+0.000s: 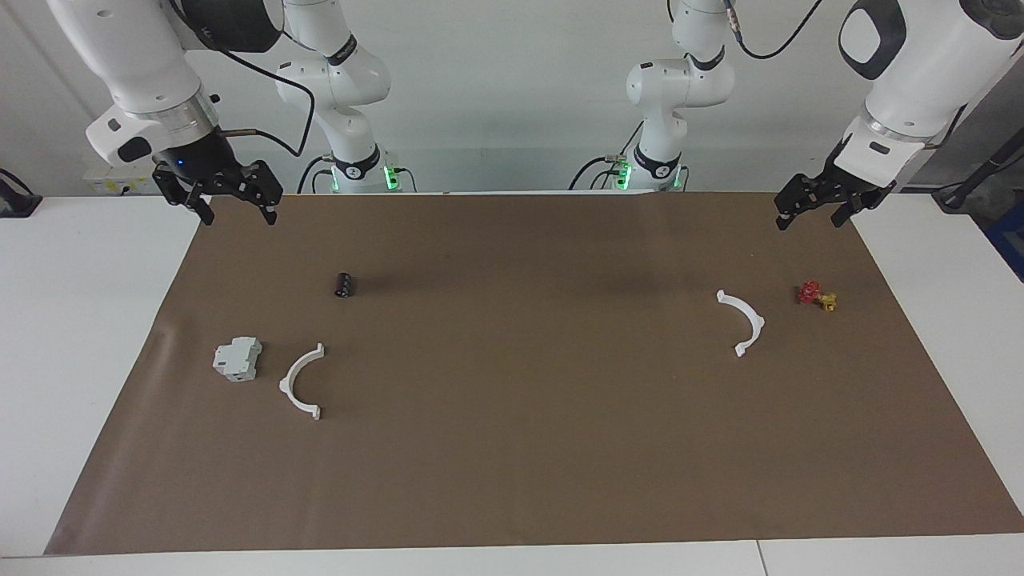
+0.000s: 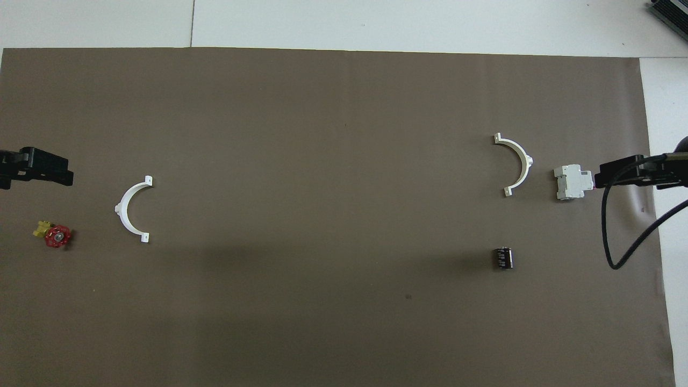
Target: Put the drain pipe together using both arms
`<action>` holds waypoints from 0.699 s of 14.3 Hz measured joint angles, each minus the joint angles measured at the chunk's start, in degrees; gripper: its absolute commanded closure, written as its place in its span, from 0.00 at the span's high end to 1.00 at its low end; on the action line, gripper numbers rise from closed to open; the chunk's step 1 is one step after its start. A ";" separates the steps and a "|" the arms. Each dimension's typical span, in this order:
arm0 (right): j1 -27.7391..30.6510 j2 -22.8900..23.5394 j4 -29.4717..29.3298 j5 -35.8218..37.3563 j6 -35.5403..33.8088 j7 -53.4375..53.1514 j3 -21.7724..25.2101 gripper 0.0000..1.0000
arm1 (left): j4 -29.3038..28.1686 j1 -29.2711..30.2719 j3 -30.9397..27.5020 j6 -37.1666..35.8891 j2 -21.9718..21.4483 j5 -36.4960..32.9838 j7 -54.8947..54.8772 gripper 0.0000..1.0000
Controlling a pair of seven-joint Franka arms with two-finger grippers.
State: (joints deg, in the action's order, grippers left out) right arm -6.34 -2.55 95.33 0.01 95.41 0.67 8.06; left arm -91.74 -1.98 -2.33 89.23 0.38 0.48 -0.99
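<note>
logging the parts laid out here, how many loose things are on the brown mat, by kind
white half-ring arcs: 2
grey-white block: 1
small dark cylinder: 1
red-and-yellow piece: 1
total: 5

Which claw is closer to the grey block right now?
Right claw: it hangs open at the mat edge at the block's end. Left claw hangs open over the other end.
</note>
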 measured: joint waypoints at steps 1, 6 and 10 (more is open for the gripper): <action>0.15 0.39 1.13 -0.13 2.55 1.15 0.03 1.00 | 0.00 0.00 0.00 0.00 0.00 0.00 0.00 1.00; 3.14 10.83 4.34 -4.07 18.26 15.44 0.18 1.00 | 0.00 0.00 0.00 0.02 0.00 0.00 0.00 1.00; 3.45 21.11 5.69 -6.51 31.80 23.37 -0.05 1.00 | -0.02 0.00 0.00 0.03 0.00 0.00 0.00 1.00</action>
State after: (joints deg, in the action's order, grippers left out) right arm -2.90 18.56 101.03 -6.50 127.21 24.04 8.01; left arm -91.76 -1.98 -2.33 89.26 0.38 0.48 -0.99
